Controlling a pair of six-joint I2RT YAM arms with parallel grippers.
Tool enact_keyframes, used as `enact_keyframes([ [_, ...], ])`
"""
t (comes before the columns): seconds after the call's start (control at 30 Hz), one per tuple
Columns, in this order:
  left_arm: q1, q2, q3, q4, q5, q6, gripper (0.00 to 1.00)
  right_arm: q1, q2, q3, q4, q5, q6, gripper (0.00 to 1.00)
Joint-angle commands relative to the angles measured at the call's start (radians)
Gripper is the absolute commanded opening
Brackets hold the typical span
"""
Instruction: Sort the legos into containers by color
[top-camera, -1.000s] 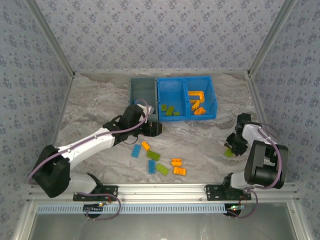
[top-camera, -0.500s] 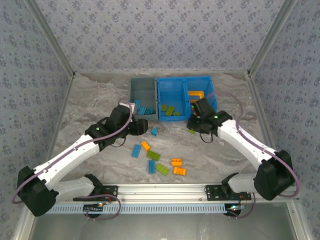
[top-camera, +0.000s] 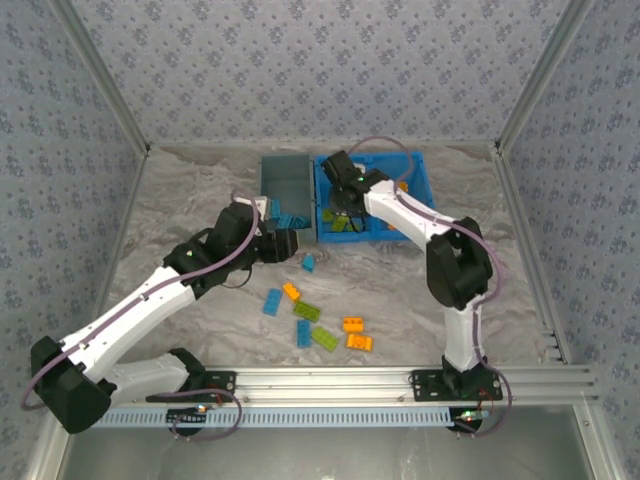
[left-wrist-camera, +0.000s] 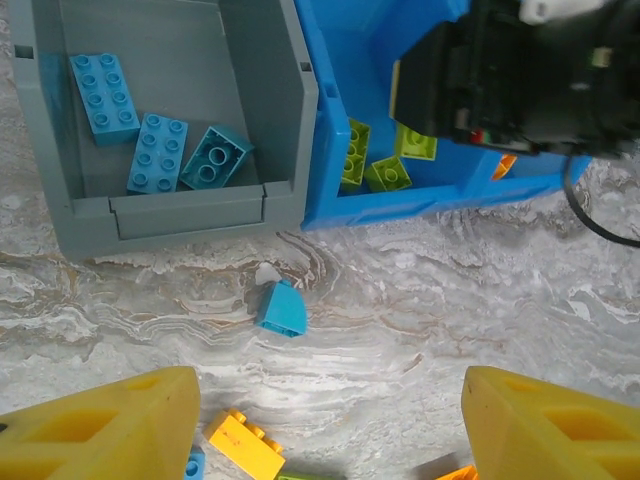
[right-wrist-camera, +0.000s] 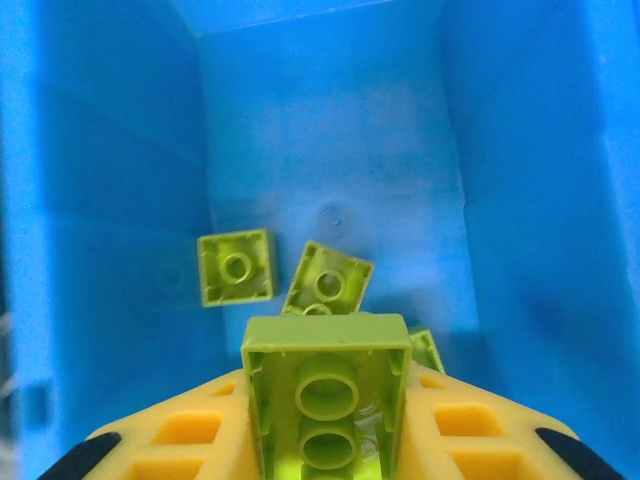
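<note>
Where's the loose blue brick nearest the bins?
In the left wrist view, the blue brick sits on the table just below the grey bin's near right corner.

Table (top-camera: 420, 290): marble-look sheet, grey-white veining, smooth, matt.
Walls (top-camera: 320, 70): patterned covering, matt; paper or cloth unclear.
Grey bin (left-wrist-camera: 285, 120): dull matt plastic.
Blue bin (right-wrist-camera: 520, 150): smooth plastic, soft sheen on inner walls.
Green brick (right-wrist-camera: 325, 385): moulded plastic, smooth, slight gloss; blue bricks (left-wrist-camera: 158, 152) same.
Left fingers (left-wrist-camera: 110, 425), right fingers (right-wrist-camera: 200, 440): yellow plastic, matt, faintly grainy.
Left arm (top-camera: 150, 298): white glossy plastic shell, black matt joints.
Near rail (top-camera: 330, 377): bare silvery metal.
Cable (top-camera: 380, 141): smooth lilac sheath.
</note>
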Motion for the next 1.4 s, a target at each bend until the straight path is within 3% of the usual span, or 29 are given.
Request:
enact_keyframes([
  [0.0,-0.013,0.015,0.045,-0.024,0.023,-0.010,0.70,-0.011,0.073,0.089,-0.112,0.071,-0.026,0.36],
  [0.27,-0.021,0.055,-0.004,-0.044,0.065,0.010,0.70,-0.007,0.083,0.118,-0.124,0.079,-0.004,0.58],
  [0.47,-0.027,0.143,-0.019,-0.126,0.050,-0.093,0.68,0.056,-0.092,0.082,-0.116,0.148,-0.034,0.59],
  [0.7,-0.066,0.197,-0.073,-0.129,0.047,-0.352,0.64,0.206,-0.466,-0.255,0.059,0.234,-0.113,0.59],
  [0.97,-0.098,0.152,-0.125,-0.120,-0.001,-0.468,0.64,0.442,-0.830,-0.622,0.189,0.299,-0.150,0.59],
  [1.07,-0.098,0.165,-0.105,-0.116,-0.012,-0.405,0.66,0.521,-0.897,-0.690,0.183,0.331,-0.108,0.59],
  [1.2,-0.102,0.282,-0.005,-0.082,0.043,-0.141,0.72,0.592,-0.959,-0.759,0.170,0.373,-0.040,0.60],
  [1.37,-0.107,0.429,0.117,-0.136,-0.014,0.108,0.77,0.646,-1.039,-0.799,0.123,0.410,0.057,0.62],
])
